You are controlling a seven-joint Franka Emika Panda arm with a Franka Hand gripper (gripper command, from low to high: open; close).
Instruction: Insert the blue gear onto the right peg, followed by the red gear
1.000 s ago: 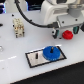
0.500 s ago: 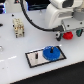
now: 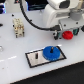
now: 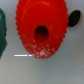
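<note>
Pincer (image 3: 65, 33) hanging directly above the red gear (image 3: 67, 34), grip state unclear, blue gear (image 3: 51, 52) sitting on the grey plate (image 3: 35, 59) well apart from it

Your white bench (image 3: 20, 70) carries a black-edged grey plate (image 3: 39, 58) near its middle, the red gear (image 3: 67, 34) toward the exterior view's right, and — further back on the left — a small beige block (image 3: 18, 27).

I can read no text, label, brand, number or sign on anything in either of my camera views.
</note>
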